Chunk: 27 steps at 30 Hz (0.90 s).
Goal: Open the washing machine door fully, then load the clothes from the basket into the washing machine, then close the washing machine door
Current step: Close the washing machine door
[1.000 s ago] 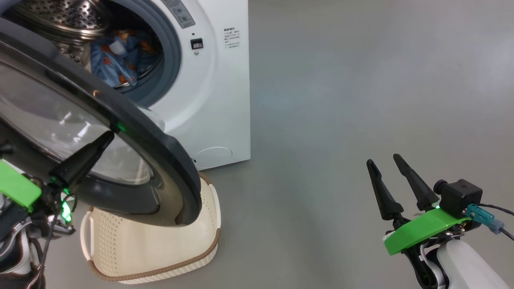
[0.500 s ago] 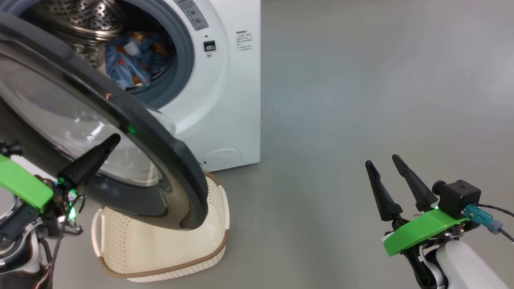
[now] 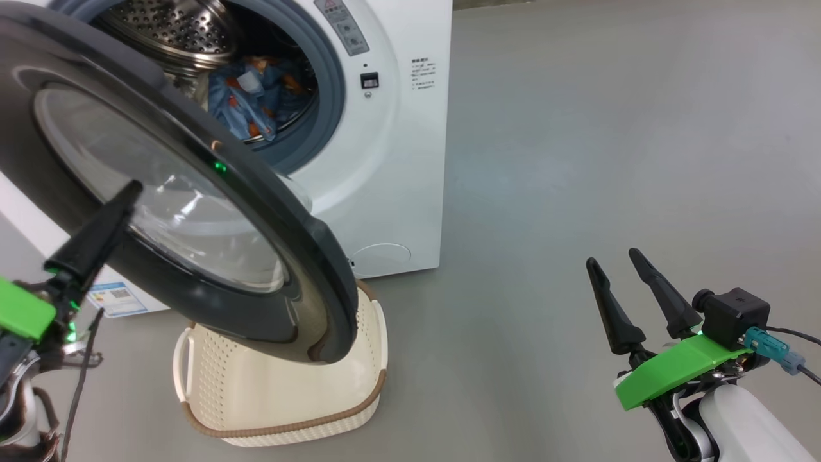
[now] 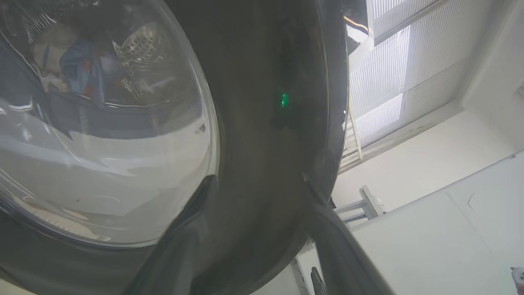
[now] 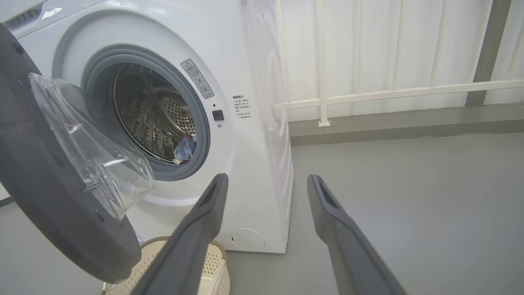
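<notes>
Two fingers [image 3: 614, 314] of right hand [image 3: 610, 256] spread; door rim [image 3: 321, 256] overhangs basket [image 3: 282, 410]

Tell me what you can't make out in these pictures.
Head view: far half of the basket, hidden by the washing machine door.
Head view: label print on the washing machine, too small.
Left wrist view: whether the left gripper touches the door rim, dark and blurred.
</notes>
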{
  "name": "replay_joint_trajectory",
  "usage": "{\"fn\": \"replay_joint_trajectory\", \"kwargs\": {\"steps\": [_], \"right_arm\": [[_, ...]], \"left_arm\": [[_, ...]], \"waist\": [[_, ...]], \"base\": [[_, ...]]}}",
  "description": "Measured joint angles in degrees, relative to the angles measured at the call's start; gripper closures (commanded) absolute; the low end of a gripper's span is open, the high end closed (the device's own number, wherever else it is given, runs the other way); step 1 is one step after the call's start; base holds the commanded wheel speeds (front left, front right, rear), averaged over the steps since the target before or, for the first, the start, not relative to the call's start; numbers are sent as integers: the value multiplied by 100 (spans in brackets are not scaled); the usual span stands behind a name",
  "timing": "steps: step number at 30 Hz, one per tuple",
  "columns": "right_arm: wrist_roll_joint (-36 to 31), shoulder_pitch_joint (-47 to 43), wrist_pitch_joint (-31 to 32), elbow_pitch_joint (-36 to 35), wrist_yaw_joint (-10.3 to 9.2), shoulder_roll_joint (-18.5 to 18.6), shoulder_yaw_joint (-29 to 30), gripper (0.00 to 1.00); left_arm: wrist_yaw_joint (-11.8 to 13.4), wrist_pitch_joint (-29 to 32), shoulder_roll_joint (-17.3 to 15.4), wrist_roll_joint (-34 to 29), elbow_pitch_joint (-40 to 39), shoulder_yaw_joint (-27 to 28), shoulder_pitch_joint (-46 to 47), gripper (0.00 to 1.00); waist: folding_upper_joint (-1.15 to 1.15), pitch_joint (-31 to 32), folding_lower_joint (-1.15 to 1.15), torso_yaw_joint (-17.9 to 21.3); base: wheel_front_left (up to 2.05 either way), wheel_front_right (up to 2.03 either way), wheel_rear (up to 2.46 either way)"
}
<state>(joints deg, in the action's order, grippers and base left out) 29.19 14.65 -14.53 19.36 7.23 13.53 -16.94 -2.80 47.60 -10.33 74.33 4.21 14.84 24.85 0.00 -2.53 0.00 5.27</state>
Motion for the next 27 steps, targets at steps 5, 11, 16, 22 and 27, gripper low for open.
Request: {"fn": "replay_joint_trajectory", "kwargs": {"steps": [5, 11, 16, 22, 27], "right_arm": [[0, -1, 0, 2, 0, 16, 7, 0], [0, -1, 0, -13, 0, 15, 22, 0], [0, -1, 0, -26, 0, 10, 47, 0], [0, 0, 1, -31, 0, 3, 62, 0], [0, -1, 0, -32, 0, 5, 70, 0]], "left_arm": [[-216, -783, -30, -628, -229, 168, -207, 0], [-356, -1904, -11, -1578, -301, 176, -562, 0], [-424, -3321, -175, -2877, -341, -390, -1076, 0], [-432, -4641, -332, -3619, -94, -901, -1391, 0], [-433, -5436, -326, -3969, 427, -1116, -1587, 0]], "waist": [[0, 8, 0, -68], [0, -46, 0, -94], [0, -117, 0, -105], [0, -129, 0, -81], [0, -100, 0, -45]], "base": [[0, 0, 0], [0, 0, 0], [0, 0, 0], [0, 0, 0], [0, 0, 0]]}}
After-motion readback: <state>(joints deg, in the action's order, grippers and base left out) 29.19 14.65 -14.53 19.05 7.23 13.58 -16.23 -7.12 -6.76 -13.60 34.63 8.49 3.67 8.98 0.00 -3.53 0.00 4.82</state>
